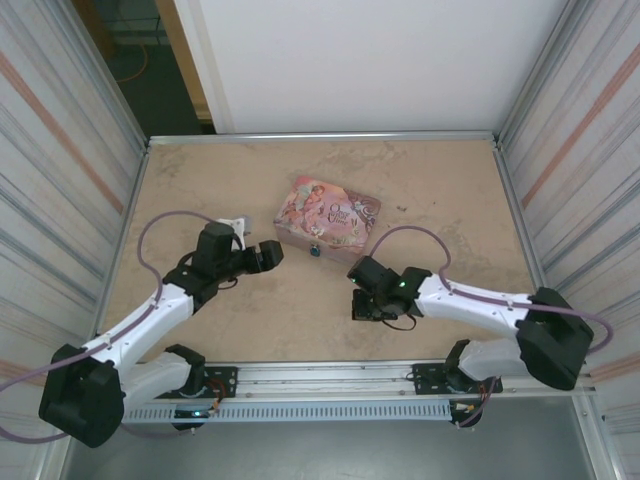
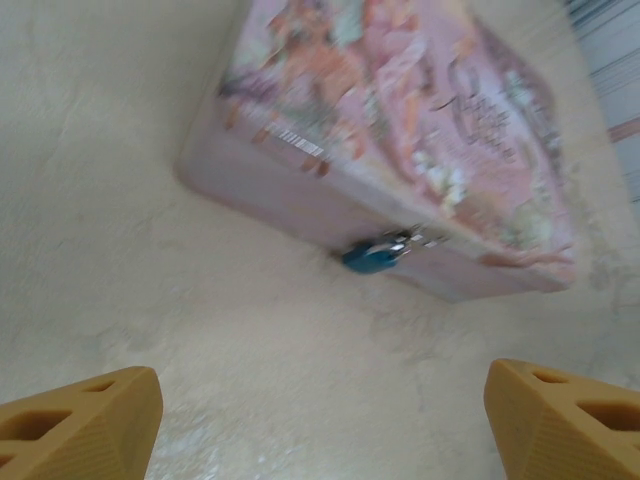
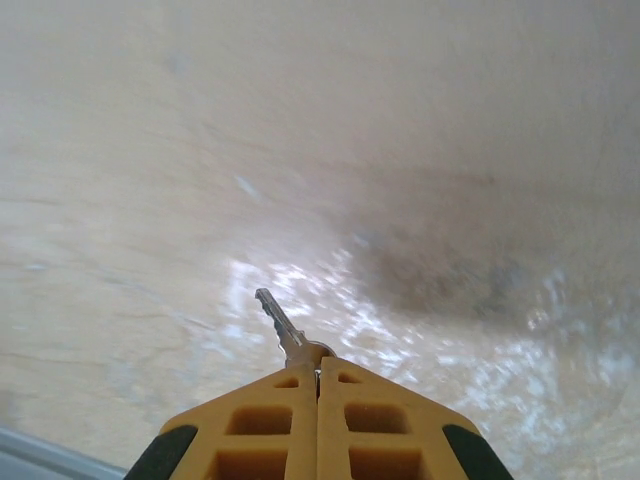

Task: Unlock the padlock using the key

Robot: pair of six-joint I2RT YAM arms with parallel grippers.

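Looking down from the top camera, the padlock (image 1: 315, 250) hung off the near long side of the pink tin (image 1: 328, 215), about mid-table (image 1: 430, 190). The left gripper (image 1: 270, 255) sat just left of it, and the right gripper (image 1: 362, 305) was a bit closer to the bases.

Left wrist cam: its fingers (image 2: 80, 425) were spread wide. The padlock (image 2: 372, 258) was ahead, blue body at lower left, shackle angling up-right into the tin's clasp.

Right wrist cam: the fingers were pressed together on the key (image 3: 285, 328). Its blade poked straight out, tilted up-left over bare table.
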